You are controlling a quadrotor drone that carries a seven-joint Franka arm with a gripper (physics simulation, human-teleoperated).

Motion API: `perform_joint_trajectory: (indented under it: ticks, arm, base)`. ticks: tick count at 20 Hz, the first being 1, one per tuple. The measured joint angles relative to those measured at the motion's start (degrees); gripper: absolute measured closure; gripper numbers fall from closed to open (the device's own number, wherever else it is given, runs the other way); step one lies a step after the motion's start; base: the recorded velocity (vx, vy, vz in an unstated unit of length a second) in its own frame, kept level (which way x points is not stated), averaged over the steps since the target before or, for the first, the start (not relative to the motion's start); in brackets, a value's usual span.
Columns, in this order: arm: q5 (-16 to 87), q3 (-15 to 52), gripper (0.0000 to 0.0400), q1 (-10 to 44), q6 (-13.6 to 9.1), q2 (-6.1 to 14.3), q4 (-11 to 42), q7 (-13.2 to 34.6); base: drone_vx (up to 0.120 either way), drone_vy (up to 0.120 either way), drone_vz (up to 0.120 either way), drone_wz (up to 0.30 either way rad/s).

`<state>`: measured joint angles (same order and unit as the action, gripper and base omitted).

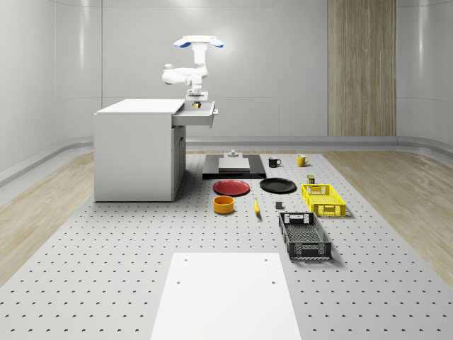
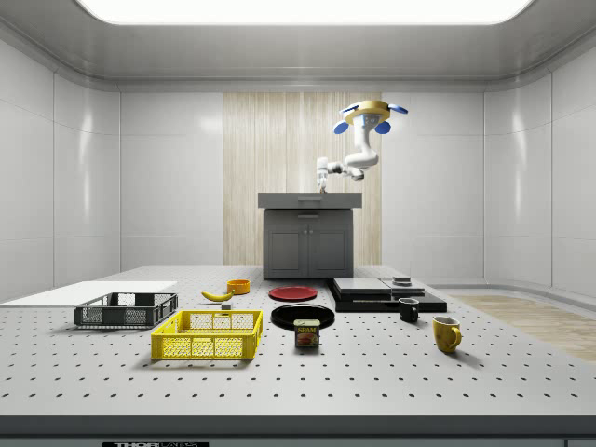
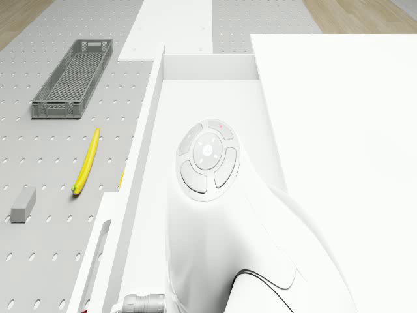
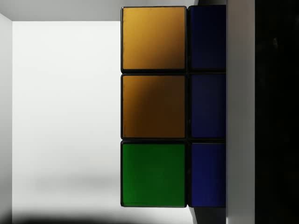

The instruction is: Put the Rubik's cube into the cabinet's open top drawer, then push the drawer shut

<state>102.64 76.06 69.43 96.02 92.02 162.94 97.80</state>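
Note:
My drone [image 1: 198, 42] hovers above the white cabinet [image 1: 134, 149], over its open top drawer [image 1: 195, 119]. The arm bends down from the drone [image 2: 371, 114] to the gripper [image 1: 196, 101], which hangs just over the drawer's inside. The Rubik's cube [image 1: 197, 105] sits at the fingertips, level with the drawer's rim. In the wrist view the cube [image 4: 154, 107] shows orange, green and blue squares above the white drawer floor, and one finger [image 4: 240, 112] lies against its blue side. The gripper looks shut on the cube. In the drone view the arm's wrist covers much of the drawer [image 3: 146, 130].
On the perforated floor beside the cabinet lie a red plate [image 1: 231, 187], a black plate [image 1: 277, 185], an orange bowl [image 1: 224, 205], a banana [image 1: 256, 207], a yellow crate [image 1: 323, 200] and a grey crate [image 1: 304, 235]. A black platform [image 1: 233, 168] and two mugs stand further back.

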Motion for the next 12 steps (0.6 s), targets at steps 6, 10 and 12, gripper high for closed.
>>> perform_joint_trajectory:
  ticks: [6, 10, 12]
  arm:
    - [5.2, -5.4, 0.0075, 1.1, 1.6, -0.4, -1.4, 0.2]
    - [8.4, -8.8, 0.0075, 1.9, 2.5, -0.9, -2.6, 0.2]
    - [9.5, -9.9, 0.0054, 2.1, 2.8, -1.2, -3.0, 0.2]
  base:
    - [0.000, 0.000, 0.000, 0.000]
    - [0.000, 0.000, 0.000, 0.000]
    - [0.000, 0.000, 0.000, 0.000]
